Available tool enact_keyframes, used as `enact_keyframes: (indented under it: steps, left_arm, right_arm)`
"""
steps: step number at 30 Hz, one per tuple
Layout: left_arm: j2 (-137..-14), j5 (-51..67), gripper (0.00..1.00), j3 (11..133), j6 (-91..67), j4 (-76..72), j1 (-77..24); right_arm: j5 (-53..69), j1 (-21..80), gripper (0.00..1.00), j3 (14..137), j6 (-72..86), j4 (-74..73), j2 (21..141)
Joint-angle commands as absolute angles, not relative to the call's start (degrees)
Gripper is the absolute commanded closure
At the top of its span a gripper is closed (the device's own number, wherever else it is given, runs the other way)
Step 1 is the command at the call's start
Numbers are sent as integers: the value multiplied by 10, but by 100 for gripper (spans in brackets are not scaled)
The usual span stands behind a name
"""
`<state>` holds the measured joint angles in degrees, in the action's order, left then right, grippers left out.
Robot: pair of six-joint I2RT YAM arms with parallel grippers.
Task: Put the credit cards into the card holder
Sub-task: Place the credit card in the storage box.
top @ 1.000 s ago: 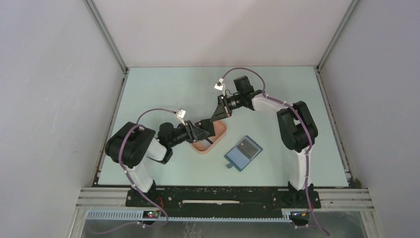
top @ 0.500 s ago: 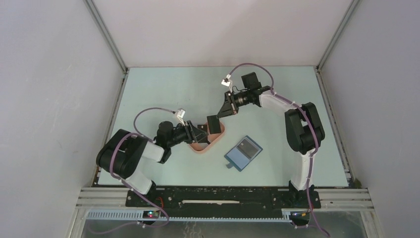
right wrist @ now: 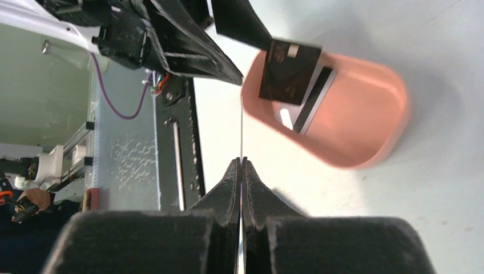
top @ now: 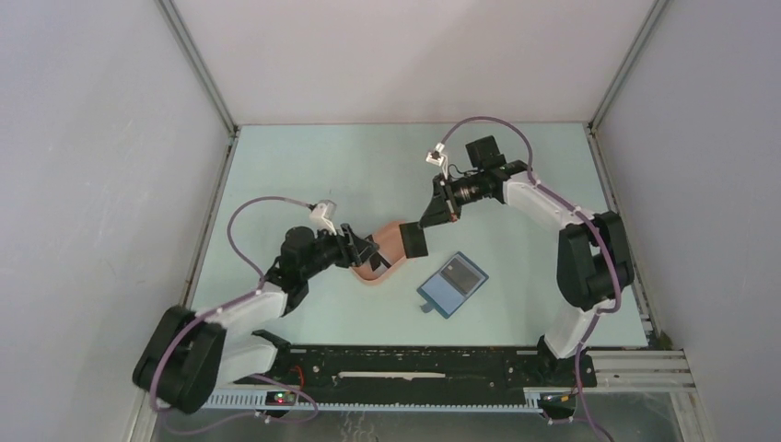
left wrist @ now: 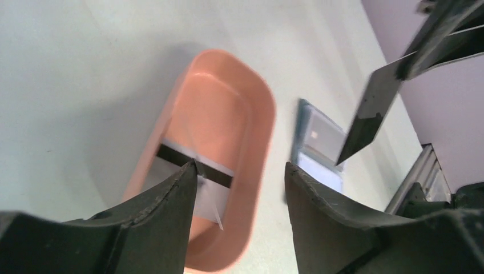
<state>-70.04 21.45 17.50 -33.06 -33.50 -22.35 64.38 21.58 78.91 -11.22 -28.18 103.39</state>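
Black card [top: 414, 241], long axis slanting downward, pinched in right end effector [right wrist: 241, 162]; left end effector [left wrist: 240, 166] spread.

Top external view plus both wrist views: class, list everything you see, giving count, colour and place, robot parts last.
table: one, pale green, under everything
walls: three, grey, around the table
tray: one, pink, mid-table
card holder: one, blue, on table beside tray
striped card: one, pale with black stripe, inside tray
dark card: one, brown-black, over tray's rim
black card: one, raised between tray and card holder
arms: two, black and white, from near edge
left tool: one, black, open over tray
right tool: one, black, shut on black card
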Motion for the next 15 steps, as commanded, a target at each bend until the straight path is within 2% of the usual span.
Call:
enact_keyframes:
  steps: [1,5,15]
  left_arm:
    - [-578,130,34,183,-304,-235,-282]
    - [-527,170,30,155,-367,-307,-318]
    - [-510,149,30,141,-397,-342,-373]
  right_arm:
    - [645,211,100,755,-187,-379,965]
    - [665,209,100,750,-267,-477,947]
    - [684,209,100,741,-278,-484,936]
